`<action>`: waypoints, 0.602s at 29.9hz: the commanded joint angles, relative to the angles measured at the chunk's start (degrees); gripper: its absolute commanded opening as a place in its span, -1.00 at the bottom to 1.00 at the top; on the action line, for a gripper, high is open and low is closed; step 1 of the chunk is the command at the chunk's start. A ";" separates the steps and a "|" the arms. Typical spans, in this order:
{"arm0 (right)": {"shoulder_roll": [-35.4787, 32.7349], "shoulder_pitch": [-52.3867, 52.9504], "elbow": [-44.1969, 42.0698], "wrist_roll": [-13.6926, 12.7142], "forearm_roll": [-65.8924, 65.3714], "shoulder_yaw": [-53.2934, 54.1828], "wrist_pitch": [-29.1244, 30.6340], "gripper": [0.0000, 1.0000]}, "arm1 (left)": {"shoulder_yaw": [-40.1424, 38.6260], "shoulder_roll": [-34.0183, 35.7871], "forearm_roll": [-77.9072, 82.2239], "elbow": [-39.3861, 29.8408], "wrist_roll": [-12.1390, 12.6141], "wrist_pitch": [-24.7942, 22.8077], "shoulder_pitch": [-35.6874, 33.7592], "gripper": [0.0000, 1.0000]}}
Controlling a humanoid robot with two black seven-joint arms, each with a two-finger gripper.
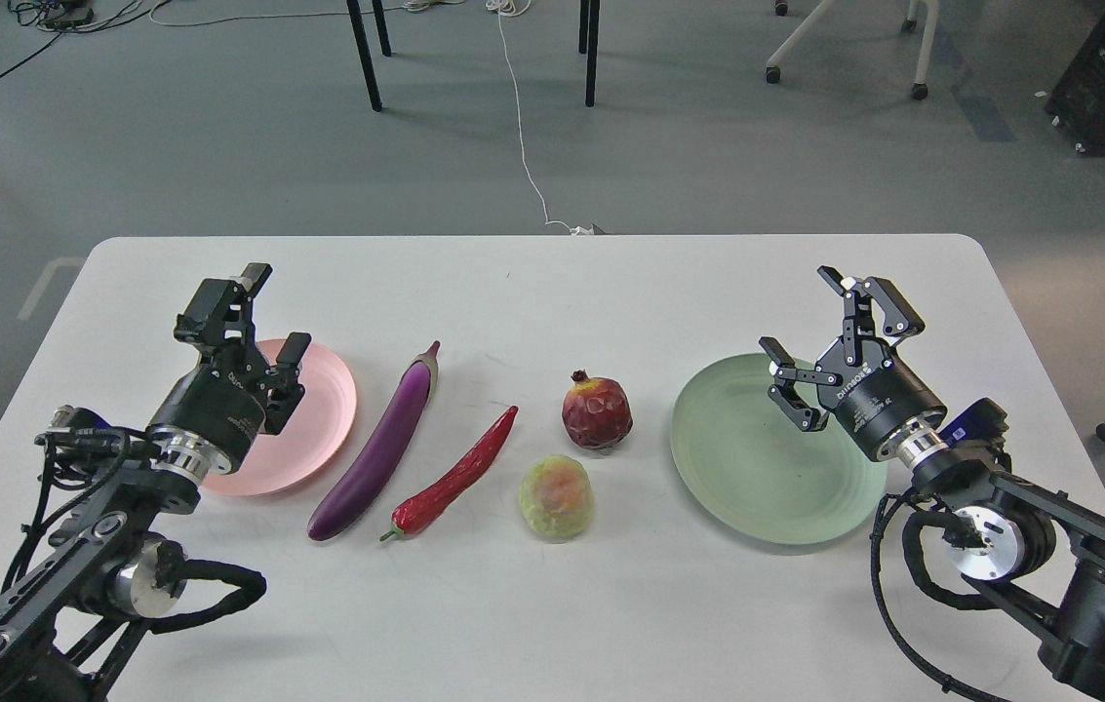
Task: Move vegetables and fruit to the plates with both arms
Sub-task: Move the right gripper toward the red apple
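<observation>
A long purple eggplant (379, 444) lies on the white table (532, 292), right of the pink plate (318, 409). Beside it lies a red chili pepper (456, 475). A dark red pomegranate (597, 411) sits mid-table, with a yellow-green blushed fruit (557, 497) in front of it. The pale green plate (757, 458) is at the right and holds nothing. My left gripper (271, 312) hovers open over the pink plate's left part. Over the green plate, my right gripper (810, 336) is open. Neither holds anything.
Beyond the table's far edge are black table legs (365, 54), a white cable (523, 127) on the grey floor and chair casters (919, 91). Bare tabletop lies at the back and along the front edge.
</observation>
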 commanded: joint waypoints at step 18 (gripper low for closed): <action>0.23 59.61 0.25 0.01 -48.25 -53.31 -0.41 0.97 | -4.19 1.77 -1.81 -3.76 -1.90 -6.41 0.21 0.96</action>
